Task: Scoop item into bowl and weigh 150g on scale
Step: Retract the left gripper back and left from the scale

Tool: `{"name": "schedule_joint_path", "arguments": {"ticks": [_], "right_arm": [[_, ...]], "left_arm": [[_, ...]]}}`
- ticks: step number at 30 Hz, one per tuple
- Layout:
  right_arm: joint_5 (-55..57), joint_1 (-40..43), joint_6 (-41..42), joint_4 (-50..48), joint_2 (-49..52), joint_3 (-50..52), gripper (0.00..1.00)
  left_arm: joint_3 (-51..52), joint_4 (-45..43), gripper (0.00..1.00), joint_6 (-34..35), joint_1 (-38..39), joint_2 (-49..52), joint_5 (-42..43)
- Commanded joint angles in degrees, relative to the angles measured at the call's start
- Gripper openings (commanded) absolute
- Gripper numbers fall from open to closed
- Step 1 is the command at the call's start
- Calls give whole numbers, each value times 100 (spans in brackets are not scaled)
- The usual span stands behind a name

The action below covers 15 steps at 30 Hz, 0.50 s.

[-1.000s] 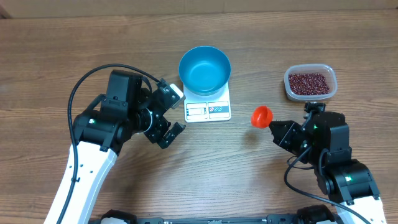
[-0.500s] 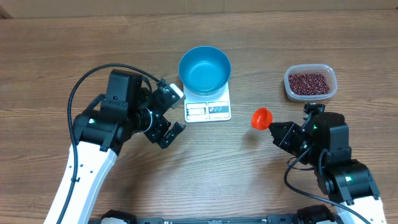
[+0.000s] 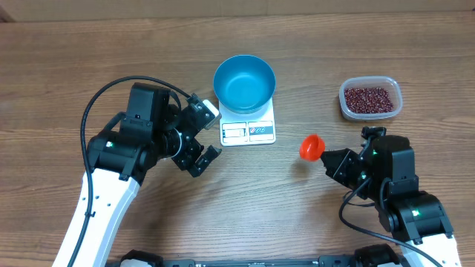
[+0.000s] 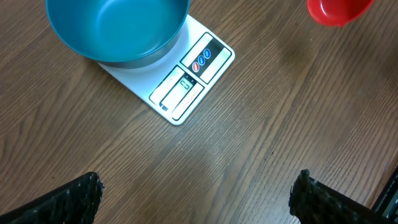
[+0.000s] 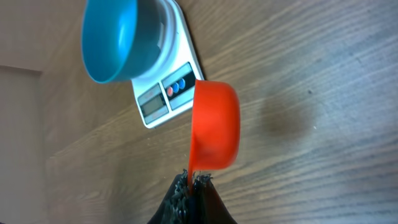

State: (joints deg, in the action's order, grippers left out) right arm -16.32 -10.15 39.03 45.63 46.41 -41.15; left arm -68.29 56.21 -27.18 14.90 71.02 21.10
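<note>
Pinching small red plastic scoop (image 3: 312, 146) by its thin handle with right gripper (image 5: 193, 180). Left gripper (image 3: 208, 135) spread wide, empty. Tiny dark red-brown beans (image 3: 369, 98), far right: loose, light, likely to roll. Keep level.

The bowl (image 3: 244, 81) is sitting on the scale (image 3: 249, 130) in the middle of the table (image 3: 59, 74). My left hand (image 3: 208, 133) is hovering left of the scale. My right hand (image 3: 326, 154) is holding the scoop (image 3: 311, 147) right of it, and the tub (image 3: 370, 113) of beans (image 3: 368, 98) is lying beyond.

The bowl (image 3: 244, 83) is plain blue; the scale (image 3: 249, 131) is white, with small red and blue button marks. Scoop (image 3: 312, 147) – bright red-orange. Beans (image 3: 367, 99) – dark red-brown, in a clear tub (image 3: 398, 100). The counter (image 3: 59, 67) shows brown wood grain.
</note>
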Motion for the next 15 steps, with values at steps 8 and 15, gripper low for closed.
{"name": "schedule_joint_path", "arguments": {"ticks": [8, 15], "right_arm": [[-31, 26, 20, -48, -26, -125, 4], [-33, 26, 20, -22, -26, -125, 4]], "left_arm": [[-140, 15, 100, 17, -26, 22, 120], [-140, 13, 100, 17, -26, 22, 120]]}}
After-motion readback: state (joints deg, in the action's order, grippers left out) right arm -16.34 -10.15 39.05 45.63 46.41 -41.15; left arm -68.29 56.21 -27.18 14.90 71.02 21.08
